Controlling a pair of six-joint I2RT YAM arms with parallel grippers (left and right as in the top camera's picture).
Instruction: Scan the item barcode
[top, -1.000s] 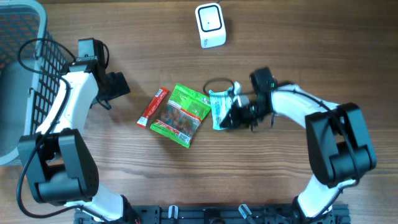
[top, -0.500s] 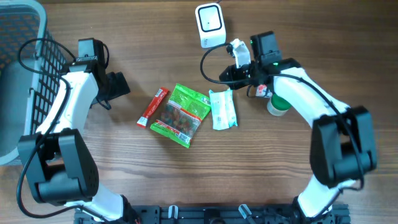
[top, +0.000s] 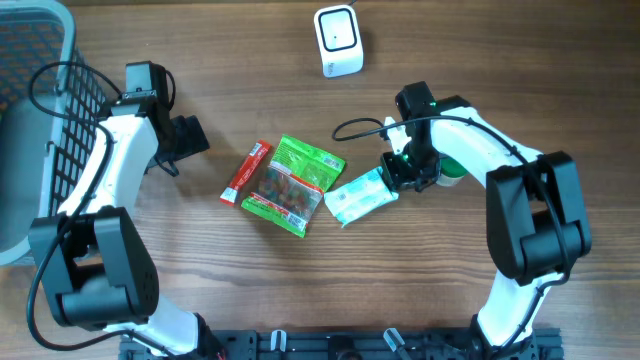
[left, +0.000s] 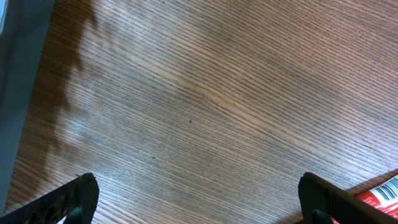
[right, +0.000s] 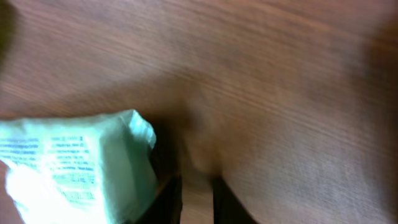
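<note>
While the right arm has swung back down from the white scanner (top: 338, 40) to the desk (top: 500, 60), the pale green packet (top: 360, 197) has been turned askew. It lies at the right end effector (top: 405, 172), well apart from the scanner, so the barcode probably remains unread. The jaws look narrowly parted in the blurred wrist view; whether they grip it I cannot tell. Beside the wire basket (top: 25, 60), the left end effector (top: 190, 137) hangs wide open, empty. A green snack bag (top: 292, 185) crowds the packet, with a red bar (top: 246, 171) beyond.
</note>
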